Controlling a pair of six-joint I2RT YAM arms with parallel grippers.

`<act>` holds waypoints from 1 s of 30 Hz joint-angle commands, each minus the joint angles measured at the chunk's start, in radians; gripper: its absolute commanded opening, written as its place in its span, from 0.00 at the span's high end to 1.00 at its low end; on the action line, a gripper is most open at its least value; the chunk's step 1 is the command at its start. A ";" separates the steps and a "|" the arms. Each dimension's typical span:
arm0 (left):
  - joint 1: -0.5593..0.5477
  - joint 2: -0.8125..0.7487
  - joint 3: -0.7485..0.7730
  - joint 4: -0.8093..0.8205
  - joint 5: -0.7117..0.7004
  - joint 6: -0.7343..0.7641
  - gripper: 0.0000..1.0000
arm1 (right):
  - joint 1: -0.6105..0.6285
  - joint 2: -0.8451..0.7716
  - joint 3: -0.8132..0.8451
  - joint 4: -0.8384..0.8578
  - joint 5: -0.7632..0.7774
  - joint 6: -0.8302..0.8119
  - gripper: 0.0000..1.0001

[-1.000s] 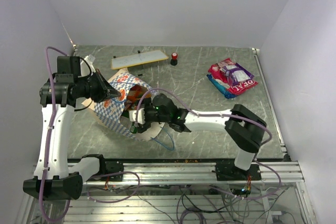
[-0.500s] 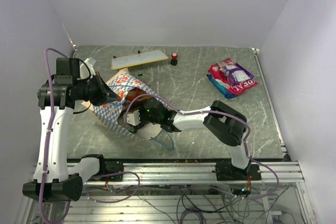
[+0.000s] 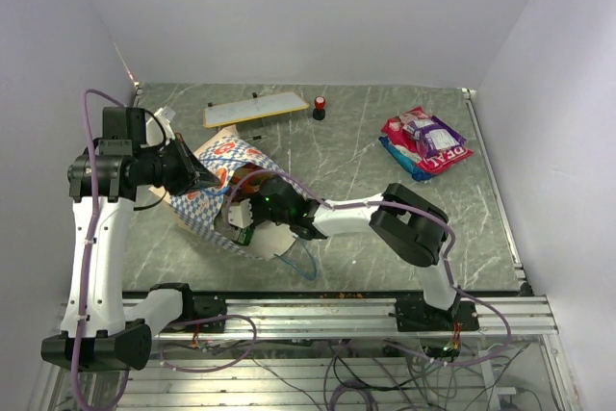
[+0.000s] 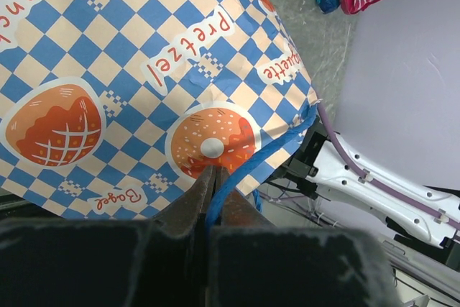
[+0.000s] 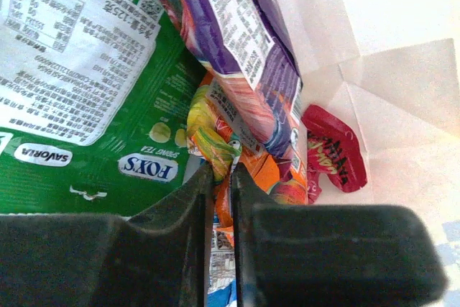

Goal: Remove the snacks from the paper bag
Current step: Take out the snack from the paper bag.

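Left gripper (image 4: 214, 174) is clamped shut on the blue cord handle (image 4: 266, 150) of the blue-and-white checkered paper bag (image 4: 129, 55), which lies on its side on the grey marbled table (image 3: 346, 156). Right gripper (image 5: 221, 170) is inside the bag, fingers pinching the edge of an orange glossy packet (image 5: 262, 174), next to a green glossy packet (image 5: 79, 70), a purple packet (image 5: 244, 26) and a tiny red wrapper (image 5: 327, 149). A magenta-red packet (image 3: 443, 156) and a blue packet (image 3: 397, 156) sit out on the table, well apart from the bag.

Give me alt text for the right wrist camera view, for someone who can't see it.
The right hand pinches the edge of an orange packet inside the paper bag. A green packet fills the picture's left, a purple packet sits above, and a tiny red wrapper lies at right on the cream lining.
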 commanded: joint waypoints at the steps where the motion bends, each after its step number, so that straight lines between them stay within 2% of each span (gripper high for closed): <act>1: -0.006 -0.032 0.009 0.002 0.000 -0.028 0.93 | 0.001 -0.049 0.013 -0.053 -0.056 0.016 0.92; 5: -0.006 -0.042 0.004 0.012 0.001 -0.049 0.93 | 0.001 -0.109 -0.017 -0.078 -0.093 0.049 1.00; 17: -0.006 -0.053 -0.039 0.007 -0.014 -0.026 0.93 | 0.003 -0.297 -0.155 -0.084 -0.146 0.227 1.00; 22: -0.006 -0.054 -0.062 0.068 -0.009 -0.069 0.93 | 0.004 -0.367 -0.206 -0.053 -0.206 0.341 1.00; 30: -0.006 -0.027 -0.077 0.145 -0.027 -0.104 0.93 | 0.004 -0.489 -0.144 -0.158 -0.240 0.394 1.00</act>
